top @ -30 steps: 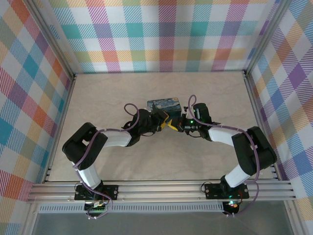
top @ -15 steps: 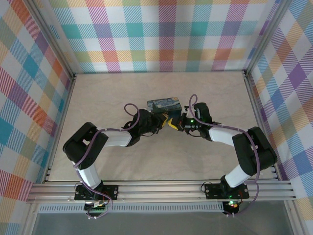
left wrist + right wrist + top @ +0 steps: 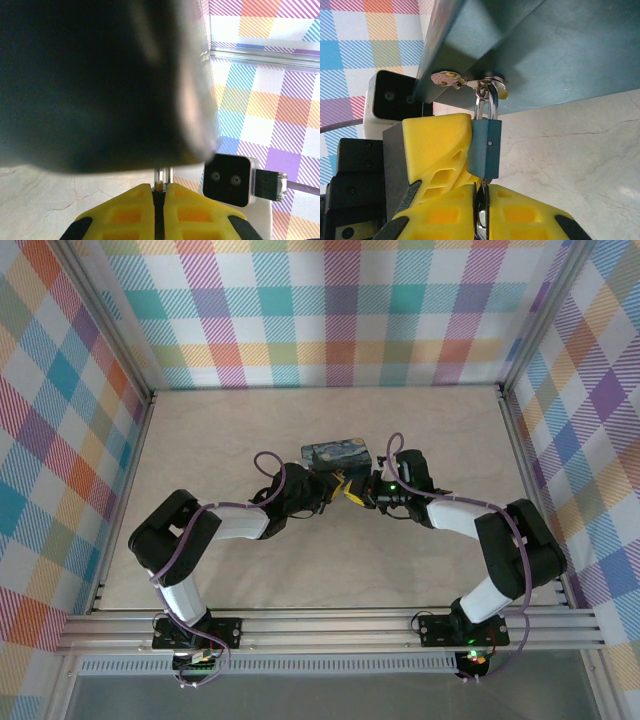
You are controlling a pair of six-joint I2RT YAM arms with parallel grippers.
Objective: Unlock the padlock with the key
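The padlock (image 3: 486,150) has a matt blue body and a polished bright metal shackle. The key (image 3: 482,214) is glossy bare metal. The fingers (image 3: 440,215) are matt yellow moulded plastic. The bench (image 3: 580,165) is smooth, with a pale marble-veined finish.

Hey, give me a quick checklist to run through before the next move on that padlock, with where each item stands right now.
1. Padlock hanging from the hasp on the box: ok.
2. Key pinched in right hand: ok.
3. Key seated in the padlock's underside: cannot tell, the joint is hidden.
4. Left hand shut: ok.
5. Left hand actually gripping the padlock: cannot tell.
6. Shackle released: not ok, it is closed through the hasp.
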